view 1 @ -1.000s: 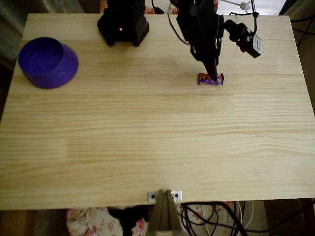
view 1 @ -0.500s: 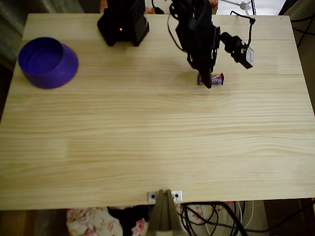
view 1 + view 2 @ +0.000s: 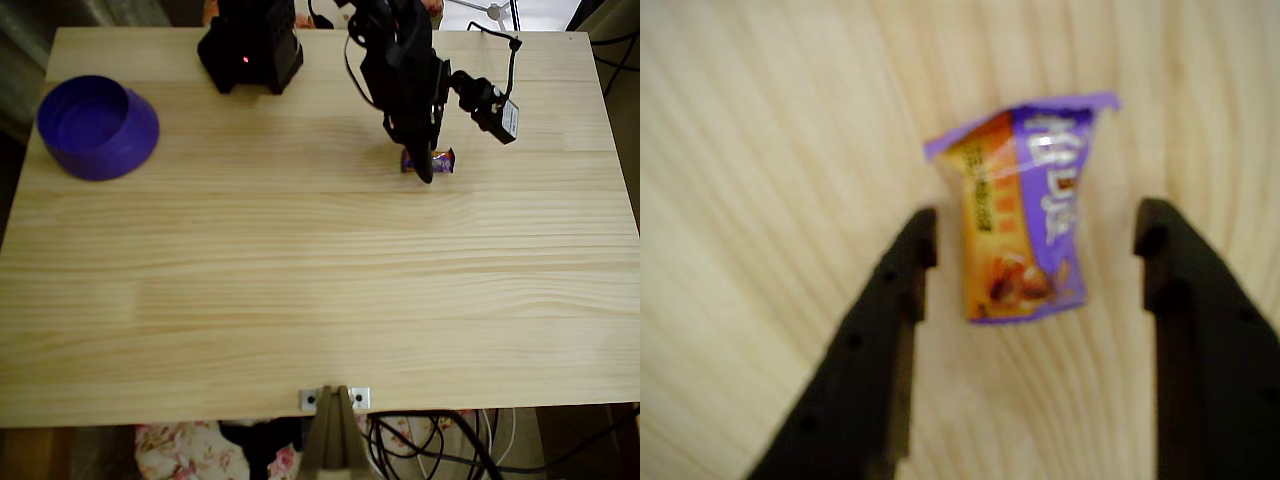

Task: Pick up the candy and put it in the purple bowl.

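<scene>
The candy (image 3: 1023, 210) is not yet picked up: it is seen flat on the counter (image 3: 320, 300) near the far edge, between the spread claw (image 3: 1035, 245), and the purple bowl (image 3: 97, 127) is left waiting at the far left corner.

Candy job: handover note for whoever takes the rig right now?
Gripper: open, low over the table, one finger on each side of the candy, gaps on both sides, no grip yet.
Candy: flat on the wooden table, toward the upper right in the overhead view, partly under the arm.
Purple bowl: upper left corner of the table in the overhead view, nothing visible inside, far from the candy.
Done: the gripper straddles the candy.
Left: close on the candy, lift, carry across to the bowl, release.
</scene>
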Robot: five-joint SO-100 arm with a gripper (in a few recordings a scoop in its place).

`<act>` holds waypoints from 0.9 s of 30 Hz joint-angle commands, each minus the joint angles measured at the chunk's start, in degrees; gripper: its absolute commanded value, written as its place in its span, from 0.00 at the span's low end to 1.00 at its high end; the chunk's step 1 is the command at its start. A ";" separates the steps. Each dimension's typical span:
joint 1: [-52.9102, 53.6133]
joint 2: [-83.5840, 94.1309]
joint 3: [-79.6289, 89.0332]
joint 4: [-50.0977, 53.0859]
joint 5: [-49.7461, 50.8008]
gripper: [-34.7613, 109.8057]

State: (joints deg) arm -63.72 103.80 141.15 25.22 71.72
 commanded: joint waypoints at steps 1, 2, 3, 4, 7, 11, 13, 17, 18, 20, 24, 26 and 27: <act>-1.23 1.32 -0.53 0.00 0.88 0.49; -1.32 1.41 -0.53 0.00 1.05 0.48; -1.32 1.58 -0.53 0.18 1.23 0.46; -1.32 1.76 -0.44 0.35 1.58 0.43; -0.88 2.02 -0.18 0.88 2.46 0.37; -0.44 2.02 -0.09 1.32 2.99 0.35; -0.18 2.02 -0.09 1.58 2.72 0.32; 0.62 2.20 -0.18 2.02 1.67 0.29; 0.79 2.20 -0.26 2.29 1.49 0.29; 1.14 2.37 -0.26 2.64 1.05 0.28; 1.67 2.81 -0.09 2.81 0.18 0.27; 1.76 3.25 0.09 2.90 -0.18 0.27; 1.85 3.60 0.26 2.90 -0.44 0.27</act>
State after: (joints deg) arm -62.67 104.41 141.24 27.51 71.10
